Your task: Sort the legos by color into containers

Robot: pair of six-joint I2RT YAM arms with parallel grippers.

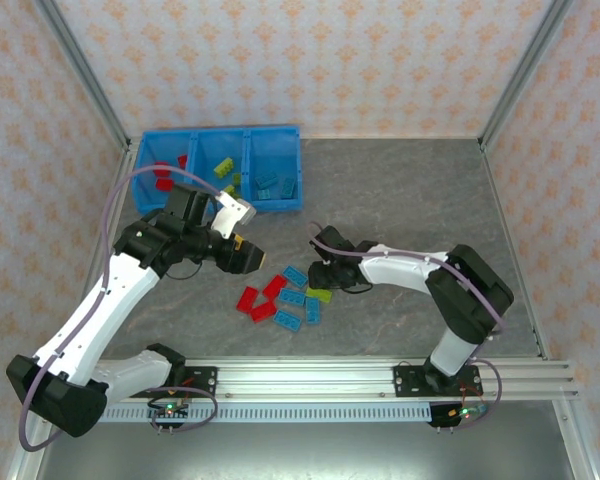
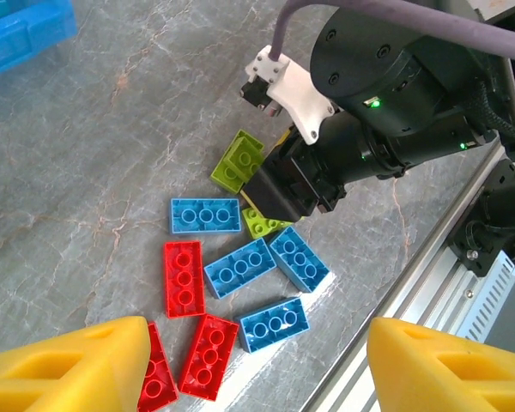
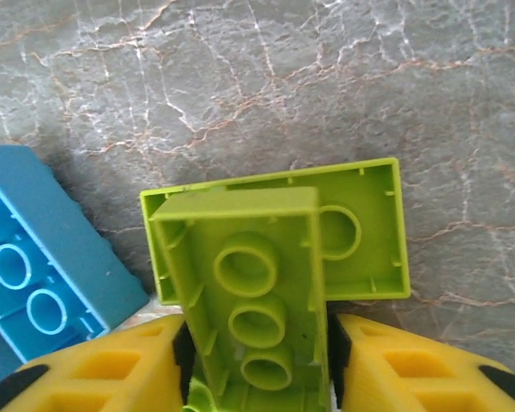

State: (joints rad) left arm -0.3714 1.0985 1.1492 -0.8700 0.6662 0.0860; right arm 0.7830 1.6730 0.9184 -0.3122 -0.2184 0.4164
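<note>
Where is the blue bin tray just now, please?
Top view: the blue bin tray sits in the table's back-left corner, just beyond the left gripper.

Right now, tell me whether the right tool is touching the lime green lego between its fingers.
Touching. In the right wrist view, the right tool has both fingers pressed against the sides of the tilted lime green lego.

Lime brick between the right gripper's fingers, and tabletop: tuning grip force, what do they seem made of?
The lime brick looks like rigid moulded plastic, smooth, slight sheen, with thin walls and hollow tubes underneath. The tabletop looks like grey veined stone, possibly printed laminate.
</note>
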